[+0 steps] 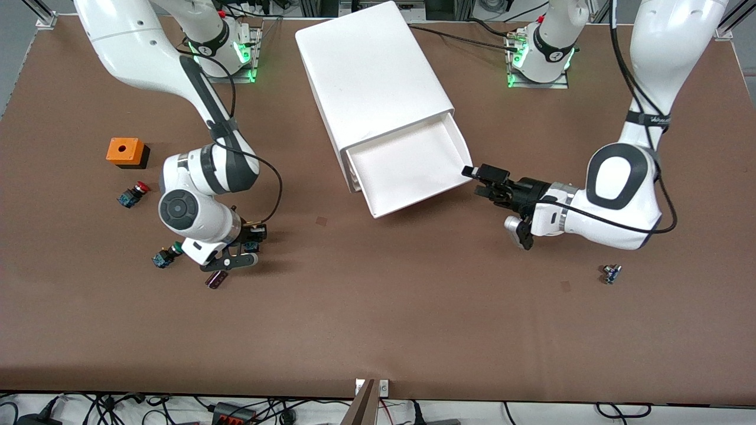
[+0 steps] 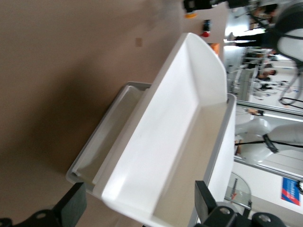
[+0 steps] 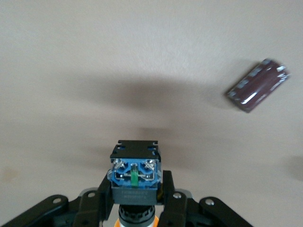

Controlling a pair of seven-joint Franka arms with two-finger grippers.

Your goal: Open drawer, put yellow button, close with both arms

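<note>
Over tabletop near right arm's end, right gripper (image 1: pixel 239 251) fingers clamp yellow button (image 3: pixel 135 172); open drawer (image 1: pixel 407 168) lies toward cabinet; left gripper (image 1: pixel 481 180) fingers wide beside drawer corner.

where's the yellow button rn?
In the right gripper, whose fingers are shut on the yellow button, just above the table toward the right arm's end, beside the green-capped switch and a small dark maroon part.
</note>
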